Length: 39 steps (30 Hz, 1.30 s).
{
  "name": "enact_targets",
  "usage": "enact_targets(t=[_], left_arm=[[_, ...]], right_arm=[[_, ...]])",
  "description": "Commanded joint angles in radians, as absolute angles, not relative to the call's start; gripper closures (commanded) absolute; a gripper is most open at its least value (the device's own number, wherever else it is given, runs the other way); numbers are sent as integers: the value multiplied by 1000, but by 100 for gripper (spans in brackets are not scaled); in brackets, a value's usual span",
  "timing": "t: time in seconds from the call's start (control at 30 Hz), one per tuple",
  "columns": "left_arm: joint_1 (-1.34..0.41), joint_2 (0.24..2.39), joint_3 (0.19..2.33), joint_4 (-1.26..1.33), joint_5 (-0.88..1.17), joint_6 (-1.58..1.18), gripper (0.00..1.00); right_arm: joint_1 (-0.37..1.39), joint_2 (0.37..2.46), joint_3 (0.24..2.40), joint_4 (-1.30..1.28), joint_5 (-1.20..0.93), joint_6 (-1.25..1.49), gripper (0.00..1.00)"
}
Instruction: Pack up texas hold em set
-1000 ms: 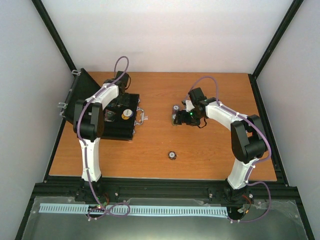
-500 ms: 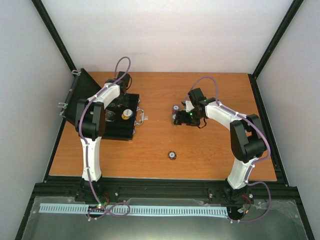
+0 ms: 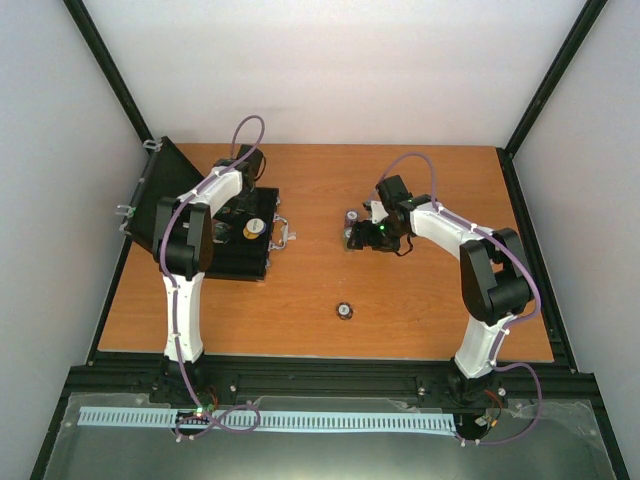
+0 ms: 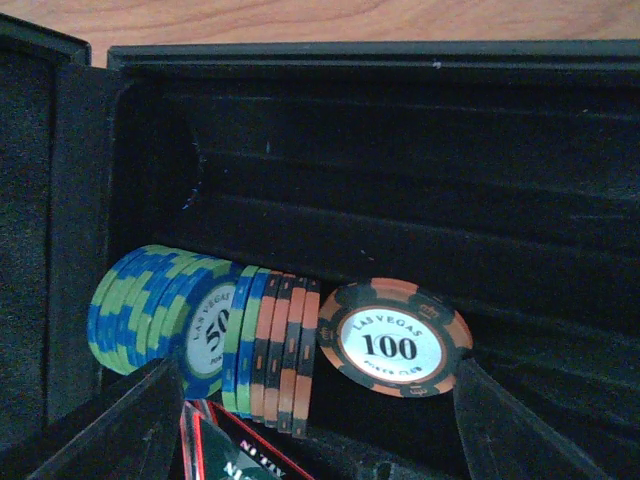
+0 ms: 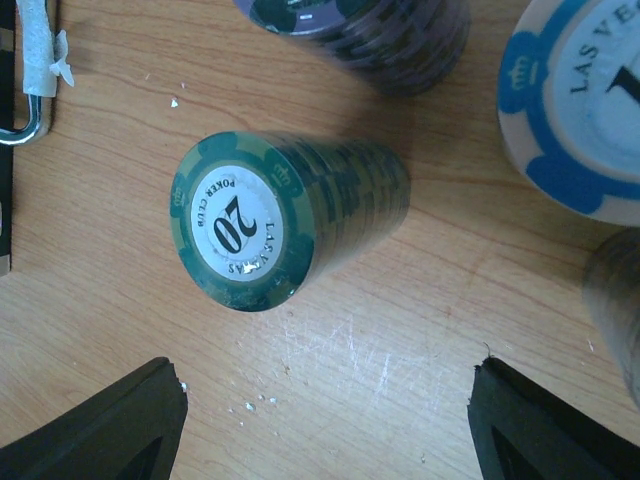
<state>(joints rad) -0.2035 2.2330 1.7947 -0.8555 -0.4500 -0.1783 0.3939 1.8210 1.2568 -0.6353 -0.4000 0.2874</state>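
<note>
Wooden counter (image 3: 400,300) bears the open black case (image 4: 400,150) at its left edge, striped chips (image 4: 170,315) inside. Left gripper (image 4: 312,420) above them and right gripper (image 5: 330,400) over a green 20 stack (image 5: 270,225) gape wide, empty.

Pair of white-and-black arms with purple wiring, pretty tidy build tbh

The left arm (image 3: 180,300) and right arm (image 3: 487,335) both have glossy white link shells, with chunky black housings at the elbow and wrist joints and black bases. A thin purple cable (image 3: 245,125) arcs off each arm, is pinned along the white shells with little white ties, and ends in a messy coil down by the base. There's a tiny green light (image 3: 383,229) glowing on the right wrist. The left tool (image 4: 318,364) and right tool (image 5: 325,362) have the same fingers (image 4: 110,435): plain matte black wedges, a bit rough at the edges.
</note>
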Motion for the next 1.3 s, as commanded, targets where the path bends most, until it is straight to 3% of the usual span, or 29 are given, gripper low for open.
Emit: enact_targets(t=[0.0,0.33,0.8,1.27], left_arm=[[-207,2229,1839,-878,-505,-166,23],[-206,2226,1842,-888,-570,-176,23],[-207,2176,1829,-871,-409,-164,22],[-224,2271,1909,-903,-418,-159,22]], right_arm=[[388,1832,1277,-634,-398,275,21],[387,1829,1275,-636,-397,269,21],[388,1836,1280,-634,-402,268,21],[388,1848,1295,-646,-395,264,21]])
